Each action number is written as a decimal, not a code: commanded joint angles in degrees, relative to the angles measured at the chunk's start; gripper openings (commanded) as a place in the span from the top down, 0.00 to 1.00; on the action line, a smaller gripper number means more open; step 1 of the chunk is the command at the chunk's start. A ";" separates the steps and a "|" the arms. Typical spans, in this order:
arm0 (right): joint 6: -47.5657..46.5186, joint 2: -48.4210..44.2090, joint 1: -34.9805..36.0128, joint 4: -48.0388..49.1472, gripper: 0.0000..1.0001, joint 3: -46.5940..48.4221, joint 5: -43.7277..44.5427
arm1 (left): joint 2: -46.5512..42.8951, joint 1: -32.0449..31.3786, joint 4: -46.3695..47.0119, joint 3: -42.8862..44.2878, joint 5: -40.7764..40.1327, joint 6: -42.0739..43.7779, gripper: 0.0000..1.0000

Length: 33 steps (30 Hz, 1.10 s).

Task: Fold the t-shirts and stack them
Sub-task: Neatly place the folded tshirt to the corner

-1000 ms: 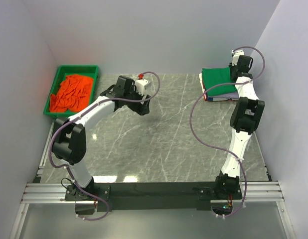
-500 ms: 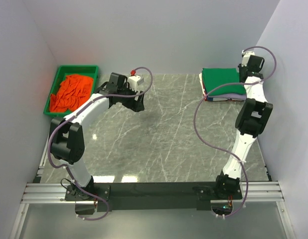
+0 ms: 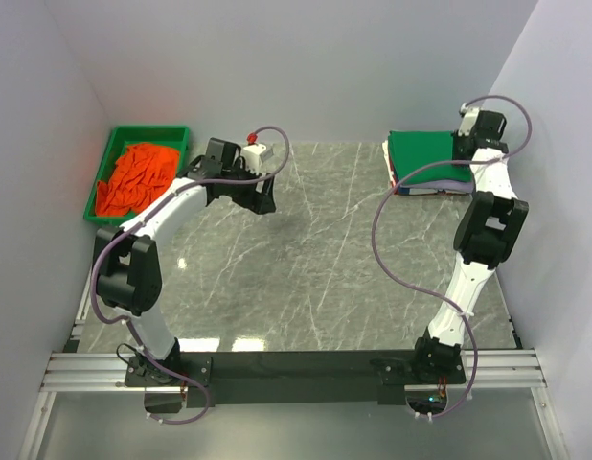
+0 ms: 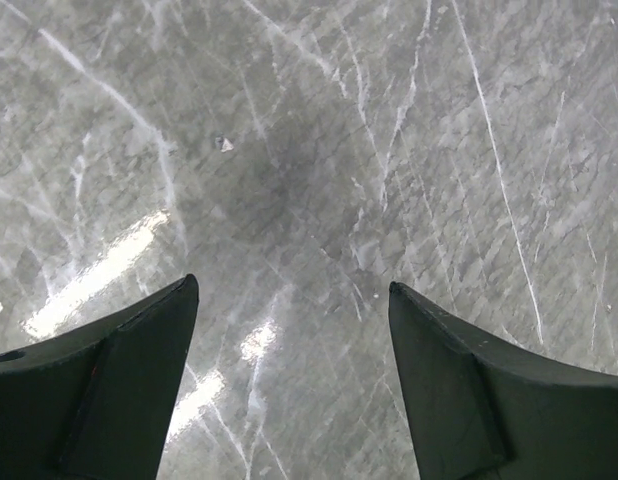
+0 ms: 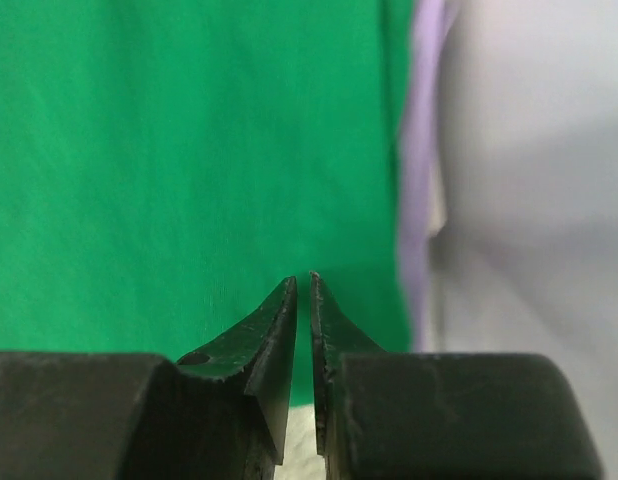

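T-shirts lie in two places. A bright green folded cotton tee [image 5: 189, 150] lies directly under the right gripper [image 5: 301, 280], topping a neat stack. A thin lavender tee [image 5: 425, 150] peeps out along the stack's edge, just to that gripper's right. A crumpled orange tee [image 3: 133, 177] fills a green plastic tray [image 3: 148, 129], off to the left of the left gripper [image 4: 292, 287] and well apart from it.

The right gripper's black wedge fingers are pressed almost together, a sliver of gap between the tips. I see no cloth pinched in them. The left gripper's fingers are spread wide and hold nothing, hanging over bare grey veined marble-look table [image 4: 319, 150], which is glossy and hard.

The tees look light, limp and matte, with a fine knit. They should drape and bunch rather than keep a shape, and slide easily on the slick tabletop. The orange one is a wrinkled heap. My judgement is that it is best taken by a raised fold or a hem near the top of the pile, then shaken flat before folding.
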 commanded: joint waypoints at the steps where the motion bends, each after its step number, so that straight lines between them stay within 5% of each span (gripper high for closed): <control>1: 1.79 0.40 -0.11 -2.05 0.83 -3.11 2.53 | -1.46 1.33 -0.33 2.05 1.58 -1.31 0.18; 8: 1.96 -2.48 -1.86 3.40 0.83 -8.82 9.99 | -3.57 4.67 -1.12 -1.11 1.49 -1.66 0.16; 14: 1.44 -10.92 -2.48 6.13 0.66 -15.15 9.14 | -9.01 9.33 -0.24 -6.64 2.10 -2.89 0.13; 15: 1.61 -12.42 -2.48 5.78 0.59 -17.24 7.65 | -9.71 9.94 -0.07 -7.18 2.36 -2.89 0.12; 16: 1.79 -15.82 -2.39 5.00 0.52 -18.40 5.46 | -10.50 10.73 0.28 -7.70 2.28 -4.89 0.01; 18: 1.70 -19.71 -2.39 4.38 0.31 -22.34 1.95 | -12.87 11.26 0.46 -9.02 1.06 -5.88 0.00; 20: 2.14 -25.42 -2.30 1.84 0.20 -24.72 -1.58 | -14.02 12.41 -0.85 -9.29 0.96 -6.50 0.01; 25: 3.11 -36.66 -1.86 -7.39 0.13 -31.93 -13.68 | -16.57 13.81 -7.88 -8.06 -1.50 -2.03 0.01; 33: -1.54 -50.83 -0.46 -15.66 0.10 -51.35 -24.71 | -28.17 13.90 -9.03 -20.18 -5.36 0.79 0.01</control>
